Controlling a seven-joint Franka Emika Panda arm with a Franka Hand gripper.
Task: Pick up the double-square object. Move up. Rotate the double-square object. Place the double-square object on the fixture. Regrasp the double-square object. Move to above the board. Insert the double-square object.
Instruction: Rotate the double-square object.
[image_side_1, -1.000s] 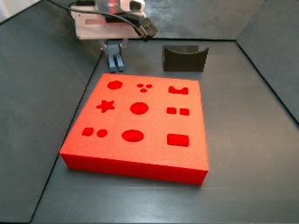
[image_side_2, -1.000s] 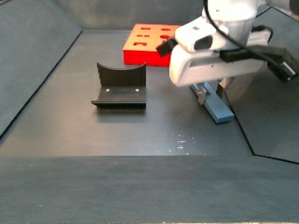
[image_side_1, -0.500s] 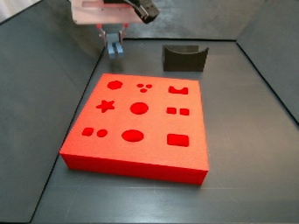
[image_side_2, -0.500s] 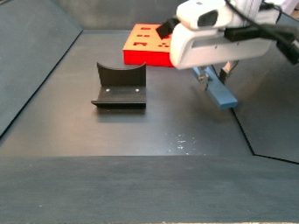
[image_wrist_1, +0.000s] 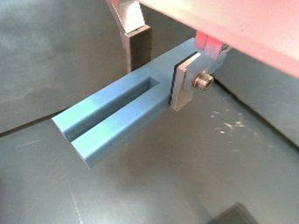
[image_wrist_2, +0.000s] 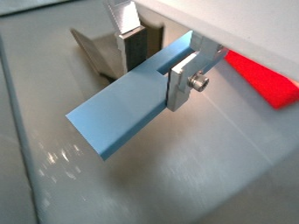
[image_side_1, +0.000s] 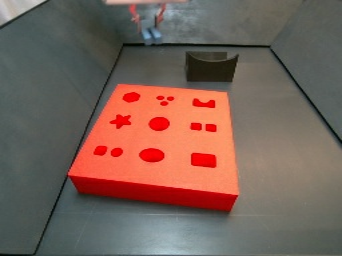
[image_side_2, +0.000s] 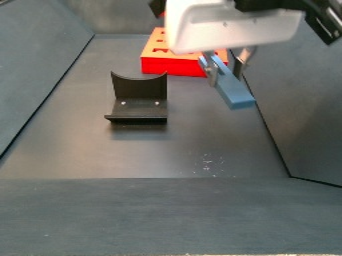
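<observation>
Fingers (image_wrist_1: 184, 80) of gripper (image_side_2: 222, 62): clamped on double-square object (image_side_2: 234, 88), held aloft, long axis roughly level; fixture (image_side_2: 135, 99) well apart on table.

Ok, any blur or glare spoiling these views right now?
Both wrist views sharp: the gripper clamps the slim blue-grey double-square object. In a side view the gripper is blurred at the frame's top; the flat red board is crisp. Glare on the table in one wrist view.

Side views face across the board (image_side_1: 158, 140) from opposite ends, sharing fixture (image_side_2: 135, 98) and pincer (image_side_2: 222, 66). Wrist views sit close, looking along the double-square object (image_wrist_1: 117, 114).
</observation>
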